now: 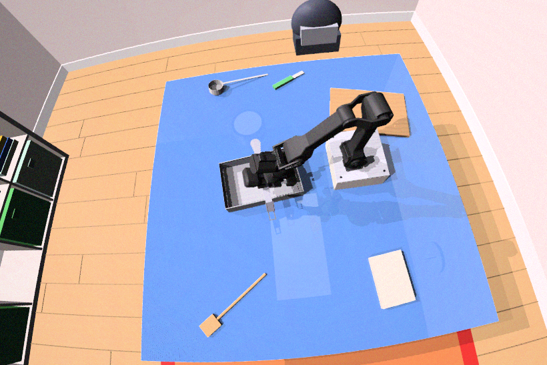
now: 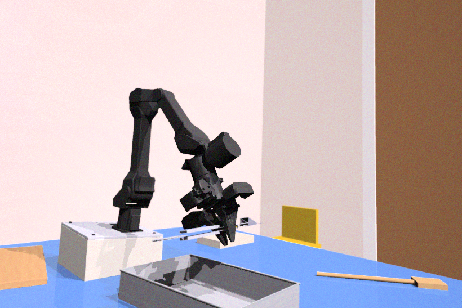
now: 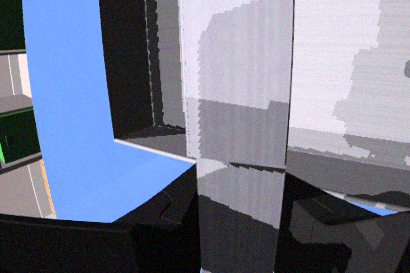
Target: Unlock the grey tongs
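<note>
The grey tongs (image 1: pixel 255 145) (image 2: pixel 201 236) (image 3: pixel 240 65) are held above the roasting tin (image 1: pixel 227 193) (image 2: pixel 136 290) (image 3: pixel 125 65), clear of its rim in the exterior view. They lie near level there, hinge end right, tips left and slightly lower. Their arms look close together; whether the lock is engaged cannot be told. My gripper (image 2: pixel 229 241) (image 3: pixel 229 170) is shut on the tongs between the hinge end and mid-length, one finger on each side in the wrist view. The arm hides the grip from above. The wooden board (image 1: pixel 397 109) (image 2: pixel 22 267) bears nothing visible; the arm covers part of it in the top view.
The pale arm base (image 1: pixel 353 181) (image 2: pixel 108 259) stands between tin and board. A cream block (image 1: pixel 391 279) (image 2: pixel 207 241), a wooden spatula (image 1: pixel 209 325) (image 2: pixel 429 282), a long-handled metal cup (image 1: pixel 216 88) and a green-handled tool (image 1: pixel 283 82) lie on the blue table.
</note>
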